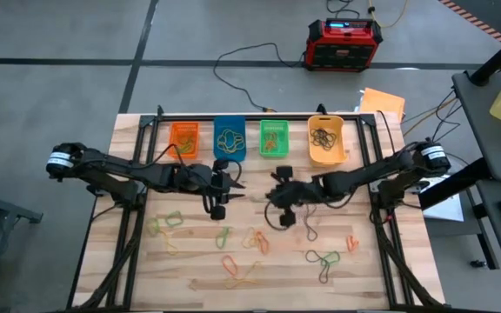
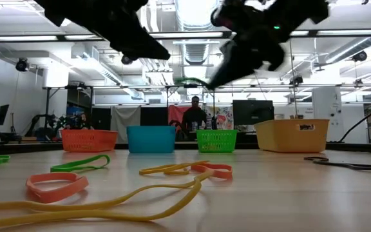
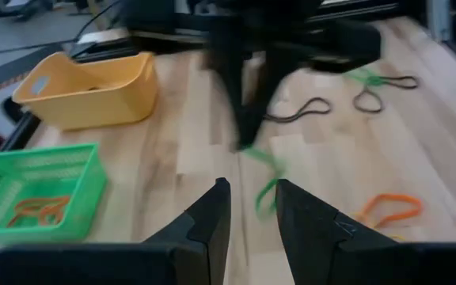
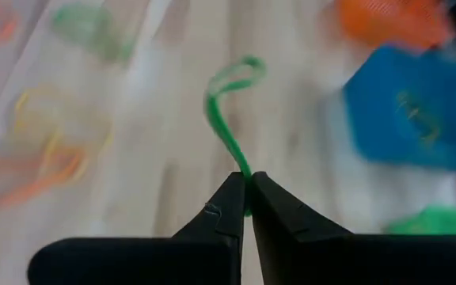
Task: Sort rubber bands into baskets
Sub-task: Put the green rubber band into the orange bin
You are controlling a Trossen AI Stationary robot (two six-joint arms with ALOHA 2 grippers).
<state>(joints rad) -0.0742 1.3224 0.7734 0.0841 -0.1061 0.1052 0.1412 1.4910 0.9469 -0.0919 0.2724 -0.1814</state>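
Holding a green rubber band (image 4: 226, 111) pinched at one end, the right claw (image 4: 248, 184) has its fingers together on the strand, and the rest of the loop trails free ahead of the tips. In the high view the right claw (image 1: 283, 198) sits above the tabletop (image 1: 364, 278), just short of the row of baskets. The green basket (image 1: 273, 139) lies beyond the claw, the blue basket (image 1: 230, 139) beside it, the orange basket (image 1: 183, 139) further off, and the yellow-orange basket (image 1: 326, 139) on the other side.

Risks from this state:

- Slip: the grip takes only a thin section near the end of the band, so a quick swing may pull it out of the tips before it reaches a basket
- Wrong bin: the hanging loop could drape over the wall between the green and blue baskets, or land in the blue one
- Collision: the left claw (image 1: 219, 184), fingers apart and holding nothing, waits just beside the right claw, so a sideways move could bring the arms together
- Snagging: the dangling loop may catch a basket rim and drag it

Other rubber bands (image 1: 243, 242) lie loose on the tabletop in front of the claws
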